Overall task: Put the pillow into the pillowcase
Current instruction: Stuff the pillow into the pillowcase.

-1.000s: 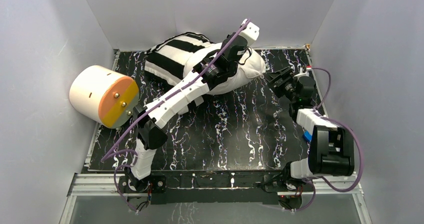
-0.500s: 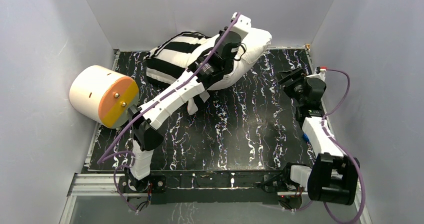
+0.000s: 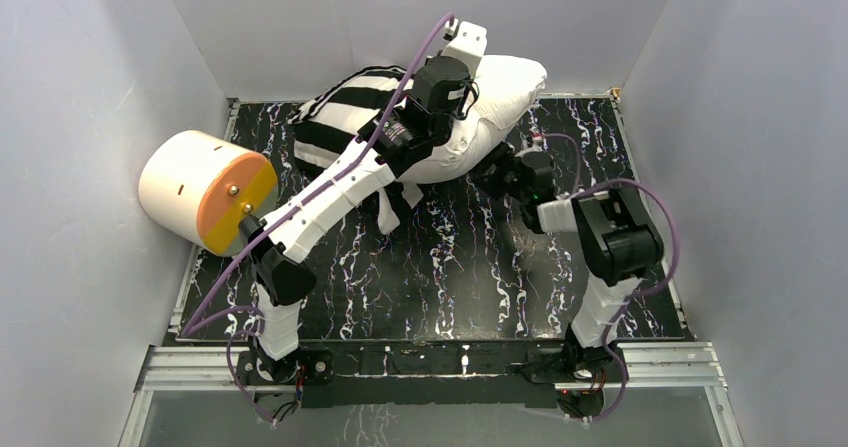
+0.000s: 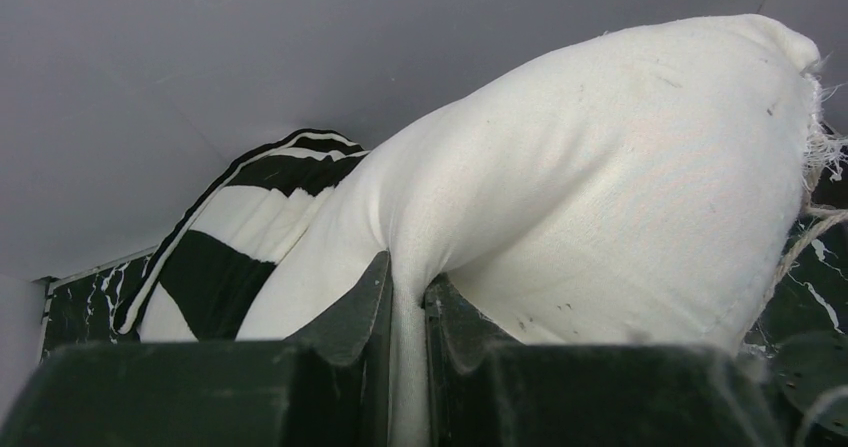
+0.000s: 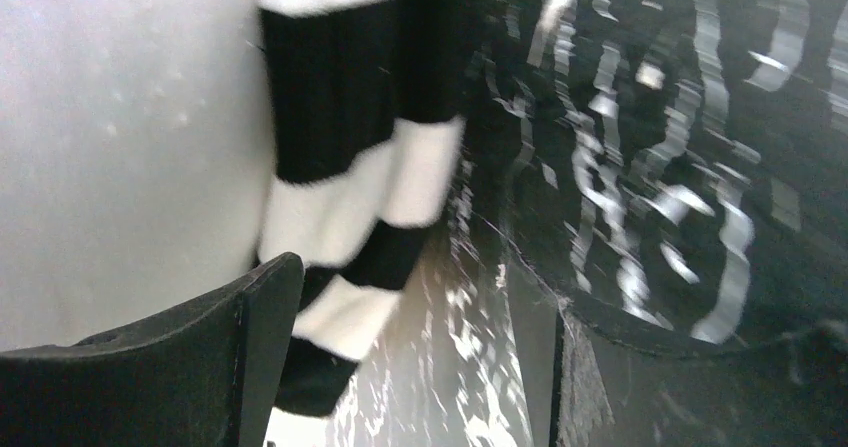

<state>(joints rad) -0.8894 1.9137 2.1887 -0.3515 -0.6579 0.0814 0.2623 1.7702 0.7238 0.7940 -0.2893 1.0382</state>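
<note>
The right gripper [image 3: 492, 172] is swinging in, jaws spread, probably needing the pillowcase [image 5: 335, 137] hem squarely; left gripper [image 4: 408, 282] is pinching the pillow [image 4: 600, 187].

Wears white shells between black joint housings on left arm [image 3: 330, 202] and right arm [image 3: 612, 242], trails purple cables [image 3: 220, 287] along both, carries dark flat-sided fingers [image 4: 352, 317] on left gripper [image 4: 408, 279] and right gripper [image 5: 420, 287]
</note>
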